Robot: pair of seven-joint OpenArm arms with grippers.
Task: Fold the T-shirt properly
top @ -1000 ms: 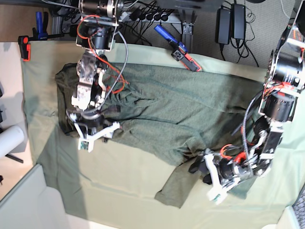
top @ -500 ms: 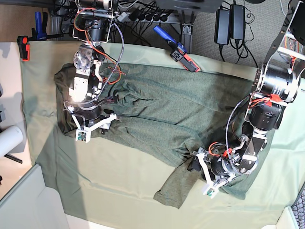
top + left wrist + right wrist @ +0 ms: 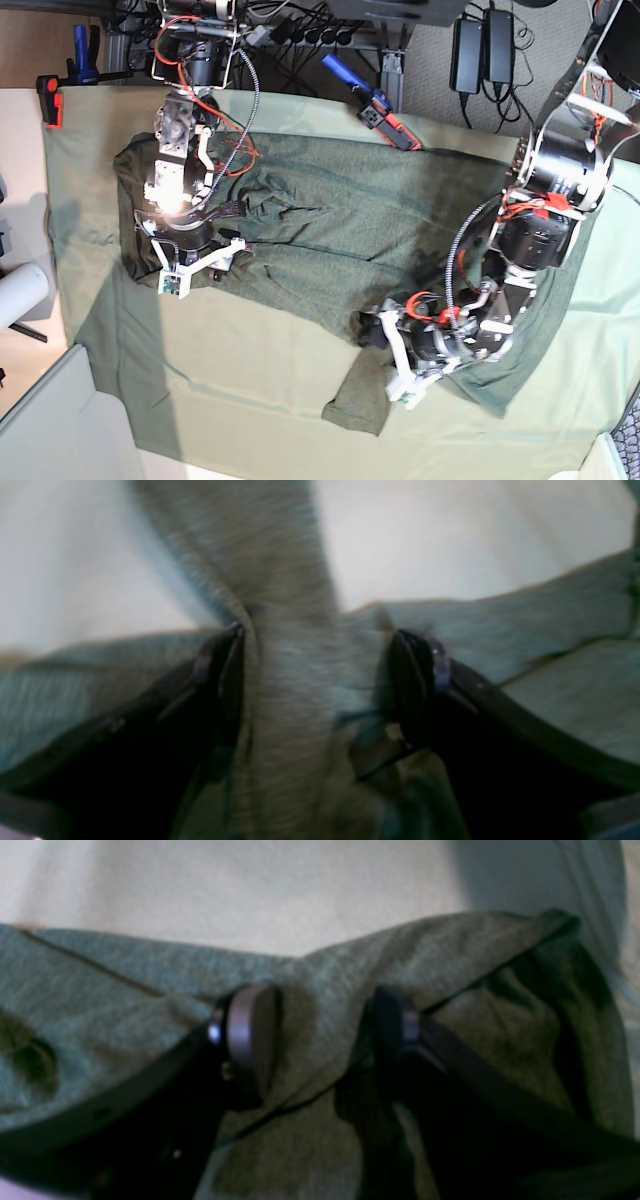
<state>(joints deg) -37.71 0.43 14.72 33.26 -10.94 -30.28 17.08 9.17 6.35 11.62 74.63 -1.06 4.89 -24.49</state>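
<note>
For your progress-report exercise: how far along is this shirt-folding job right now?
Done: nothing is folded neatly yet; the T-shirt lies spread and wrinkled on the table cloth. In hand: the left gripper straddles a raised ridge of fabric near the sleeve, and the right gripper straddles a bunched edge, both with jaws apart. Left: close, lift and make every fold.

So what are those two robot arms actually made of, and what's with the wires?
Both arms are chunky black and silver metal joints, with red wires and grey braided cables looping outside. The left gripper and right gripper have black plastic fingers; close up, their pads look dark.
</note>
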